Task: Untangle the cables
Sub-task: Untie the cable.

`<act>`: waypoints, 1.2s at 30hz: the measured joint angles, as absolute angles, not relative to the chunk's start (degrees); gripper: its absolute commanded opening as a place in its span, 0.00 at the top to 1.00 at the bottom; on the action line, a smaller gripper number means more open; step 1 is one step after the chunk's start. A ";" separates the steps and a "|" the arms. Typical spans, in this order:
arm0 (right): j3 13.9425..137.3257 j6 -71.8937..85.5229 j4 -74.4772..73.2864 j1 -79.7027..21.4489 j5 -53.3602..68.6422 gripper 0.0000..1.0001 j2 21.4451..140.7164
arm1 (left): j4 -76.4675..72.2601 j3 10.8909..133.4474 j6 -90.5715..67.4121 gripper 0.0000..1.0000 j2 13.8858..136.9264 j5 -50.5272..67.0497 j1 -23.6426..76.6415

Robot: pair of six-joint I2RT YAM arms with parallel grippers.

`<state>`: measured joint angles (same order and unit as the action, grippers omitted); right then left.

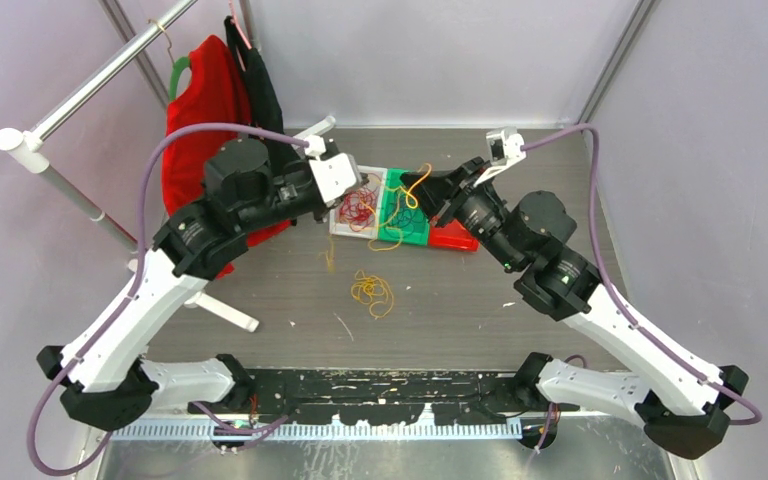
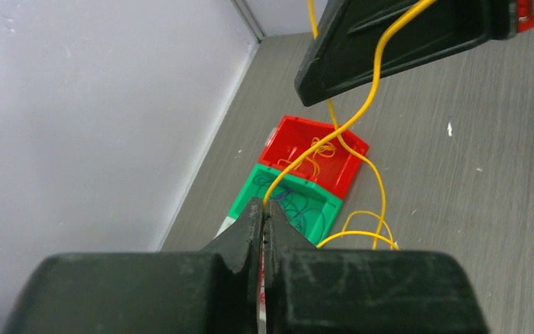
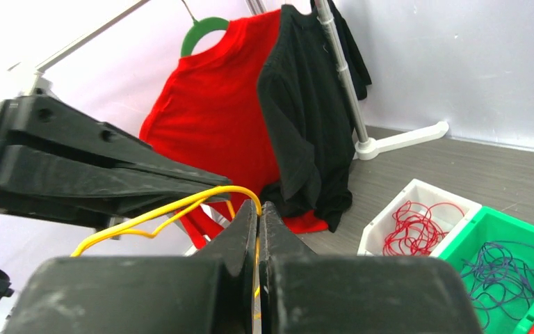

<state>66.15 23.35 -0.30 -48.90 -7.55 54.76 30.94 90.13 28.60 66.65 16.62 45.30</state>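
Grey wood-grain table [image 1: 460, 300] between pale walls carries three small bins side by side at the centre of the overhead view. A clothes rack [image 1: 90, 78] with a red shirt [image 1: 205, 100] and a black garment [image 1: 260, 100] stands at the upper left. Both tools meet above the bins. The left tool [image 2: 264, 212] has its fingers pressed together on a yellow cable [image 2: 361, 104], which leaves the tips and climbs to the upper right of its wrist view, across the dark body of the other tool. The right tool [image 3: 259, 212] is likewise closed, pinching the same yellow cable at its tips. In its wrist view the strand arcs toward the left of the frame, alongside the left tool's black fingers. More of that cable hangs in loops just beside the red bin [image 2: 344, 174], which holds yellow cables [image 2: 316, 153]. Next to it the green bin [image 2: 245, 191] holds dark purple-blue cables [image 3: 514, 268], and the white bin [image 3: 386, 212] holds red cables [image 3: 414, 226]. A loose yellow bundle [image 1: 372, 292] lies on the table below the bins in the overhead view, apart from both tools
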 measured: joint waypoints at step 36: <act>91.85 8.05 -6.48 -47.42 -26.09 0.99 59.75 | 41.93 83.24 24.84 0.34 63.09 33.65 43.07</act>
